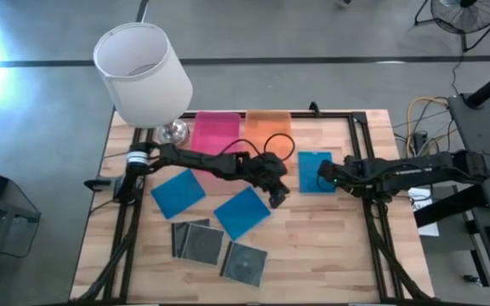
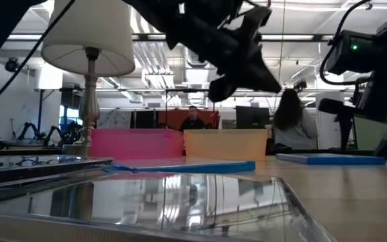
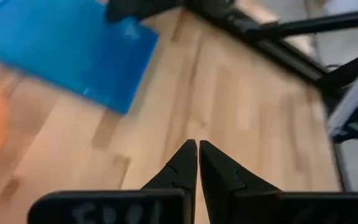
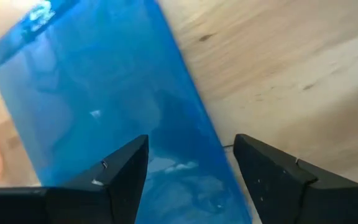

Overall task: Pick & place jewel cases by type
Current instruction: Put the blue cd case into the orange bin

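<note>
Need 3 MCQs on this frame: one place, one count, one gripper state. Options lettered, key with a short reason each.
1. Where is the right gripper?
A. over the pink tray
B. at the blue jewel case to the right of the orange tray
C. beside the lamp

2. How many blue jewel cases lie on the table?
A. one
B. three
C. five

3. How is the left gripper?
A. shut, empty
B. wide open
C. shut on a case

Key:
1 B, the high view puts it at that case's edge.
2 B, the high view shows that case plus one at and one at.
3 A, the left wrist view shows its fingers together over bare wood.
</note>
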{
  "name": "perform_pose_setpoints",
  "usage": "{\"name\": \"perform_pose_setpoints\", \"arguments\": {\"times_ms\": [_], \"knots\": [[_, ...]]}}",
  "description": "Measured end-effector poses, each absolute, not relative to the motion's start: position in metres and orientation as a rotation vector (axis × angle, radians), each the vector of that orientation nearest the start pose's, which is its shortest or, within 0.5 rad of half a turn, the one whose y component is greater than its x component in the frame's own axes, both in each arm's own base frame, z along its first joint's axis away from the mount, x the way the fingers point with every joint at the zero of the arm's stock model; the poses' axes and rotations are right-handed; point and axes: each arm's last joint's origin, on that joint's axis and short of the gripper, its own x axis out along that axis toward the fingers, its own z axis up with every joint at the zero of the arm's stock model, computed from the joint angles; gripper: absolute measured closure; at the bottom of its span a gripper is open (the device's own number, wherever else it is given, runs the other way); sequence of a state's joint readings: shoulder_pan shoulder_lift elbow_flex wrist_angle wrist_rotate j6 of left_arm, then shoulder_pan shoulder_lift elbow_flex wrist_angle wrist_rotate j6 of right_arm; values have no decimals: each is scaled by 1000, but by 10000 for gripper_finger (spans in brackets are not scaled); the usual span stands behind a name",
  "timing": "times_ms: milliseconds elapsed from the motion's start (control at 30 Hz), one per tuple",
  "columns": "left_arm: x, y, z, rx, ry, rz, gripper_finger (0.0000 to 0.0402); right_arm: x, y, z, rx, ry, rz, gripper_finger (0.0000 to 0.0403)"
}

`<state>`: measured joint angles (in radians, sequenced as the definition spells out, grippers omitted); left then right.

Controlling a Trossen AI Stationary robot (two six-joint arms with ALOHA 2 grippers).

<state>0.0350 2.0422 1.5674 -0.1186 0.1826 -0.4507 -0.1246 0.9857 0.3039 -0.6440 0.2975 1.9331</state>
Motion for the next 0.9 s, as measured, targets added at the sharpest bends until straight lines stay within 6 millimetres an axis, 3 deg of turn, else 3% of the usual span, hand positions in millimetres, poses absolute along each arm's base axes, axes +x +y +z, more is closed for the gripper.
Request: {"name": "perform_pose_setpoints", "arguments": {"times_ms": [67, 200, 367, 500, 633, 900], "knots": [[475, 13, 215, -509, 623, -3, 402, 123, -24, 123, 1469, 519, -1458, 166], [494, 24, 173, -526, 717, 45, 402, 123, -24, 128, 1424, 570, -1433, 166], [519, 42, 159, -624, 726, 93, 402, 129, -24, 134, 1356, 635, -1359, 166], [529, 55, 141, -893, 761, 112, 401, 131, -24, 137, 1337, 672, -1311, 165], [530, 70, 148, -1052, 720, 106, 391, 132, -23, 138, 1310, 698, -1280, 166], [531, 73, 145, -1030, 688, 113, 351, 129, -22, 130, 1299, 705, -1253, 179]]}}
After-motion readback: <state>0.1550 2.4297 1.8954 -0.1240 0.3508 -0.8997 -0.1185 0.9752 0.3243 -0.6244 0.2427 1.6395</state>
